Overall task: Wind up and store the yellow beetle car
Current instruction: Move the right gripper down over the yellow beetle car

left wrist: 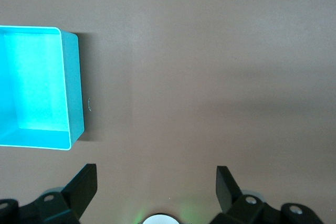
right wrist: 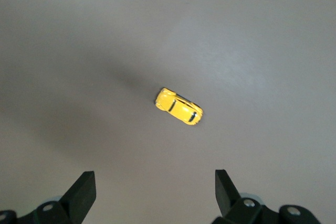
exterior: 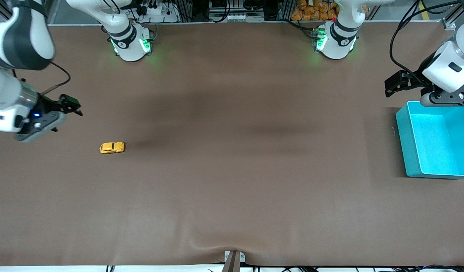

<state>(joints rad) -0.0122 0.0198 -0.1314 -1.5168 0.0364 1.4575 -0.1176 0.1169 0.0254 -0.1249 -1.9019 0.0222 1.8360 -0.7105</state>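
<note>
The yellow beetle car (exterior: 112, 147) stands on its wheels on the brown table toward the right arm's end. It also shows in the right wrist view (right wrist: 178, 106), apart from the fingers. My right gripper (exterior: 71, 105) hangs over the bare table beside the car, open and empty; in its wrist view (right wrist: 155, 192) the jaws stand wide apart. My left gripper (exterior: 392, 85) hangs over the table next to the teal bin's corner, open and empty, as its wrist view (left wrist: 156, 190) shows.
An empty teal bin (exterior: 407, 147) stands at the left arm's end of the table, also in the left wrist view (left wrist: 73, 98). The brown mat has a small ripple at its near edge (exterior: 233, 247). The arm bases stand along the farthest edge.
</note>
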